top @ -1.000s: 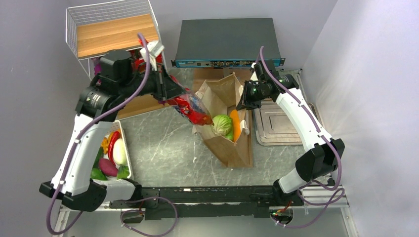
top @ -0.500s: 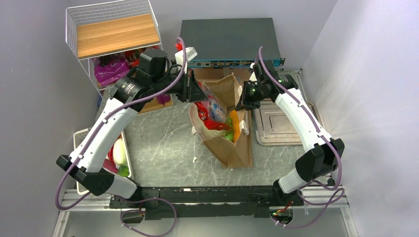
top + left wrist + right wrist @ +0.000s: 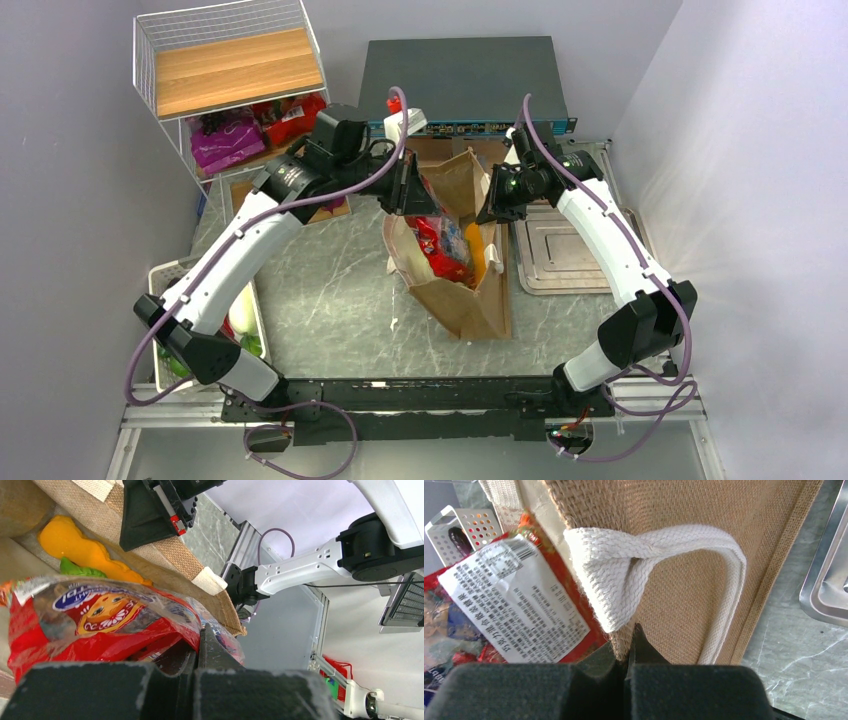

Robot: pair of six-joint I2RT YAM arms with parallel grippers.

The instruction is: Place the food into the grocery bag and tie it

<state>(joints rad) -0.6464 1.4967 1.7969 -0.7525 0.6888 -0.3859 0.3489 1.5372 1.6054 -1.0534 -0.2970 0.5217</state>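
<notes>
The tan grocery bag [image 3: 455, 295] lies open-mouthed on the table. My left gripper [image 3: 414, 198] is at its mouth, shut on glossy red snack packets [image 3: 442, 250] that hang down inside it. In the left wrist view the jaws [image 3: 202, 630] pinch the packet [image 3: 100, 627], with the orange carrot [image 3: 80, 550] and a sliver of green cabbage [image 3: 77, 569] behind it in the bag. My right gripper [image 3: 492, 210] is shut on the bag's rim [image 3: 644, 635] just below a cream handle [image 3: 649, 565]. The packet's label [image 3: 514, 600] shows inside.
A white wire rack [image 3: 230, 60] at the back left holds a purple packet [image 3: 225, 140] and more red packets [image 3: 292, 110]. A grey box [image 3: 460, 85] stands behind the bag, a metal tray [image 3: 560, 250] to its right, and a white bin of vegetables [image 3: 240, 315] at the left.
My left arm has swung right from the rack side, carrying the red packets over and down into the bag's mouth. They now cover the cabbage. The right arm has not moved.
</notes>
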